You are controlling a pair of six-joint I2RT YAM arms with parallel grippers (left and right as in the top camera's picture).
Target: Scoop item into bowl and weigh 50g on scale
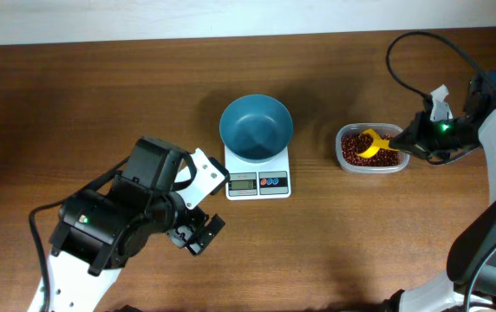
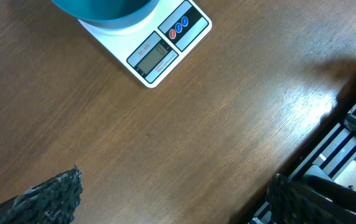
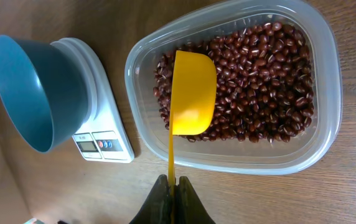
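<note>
The left end effector was held spread and empty above the bench, short of the scale, on which the bowl was seated. Further right, the beans were heaped in a clear container. Loose, light and apt to roll, they were judged best lifted by the yellow scoop, whose handle was pinched in the right end effector, its cup resting on them.

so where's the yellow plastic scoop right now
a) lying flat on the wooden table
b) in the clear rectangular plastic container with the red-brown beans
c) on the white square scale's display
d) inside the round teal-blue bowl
B: the right wrist view shows the yellow plastic scoop, its handle pinched in the right gripper, within the rim of the clear rectangular plastic container, over the red-brown beans.
</note>
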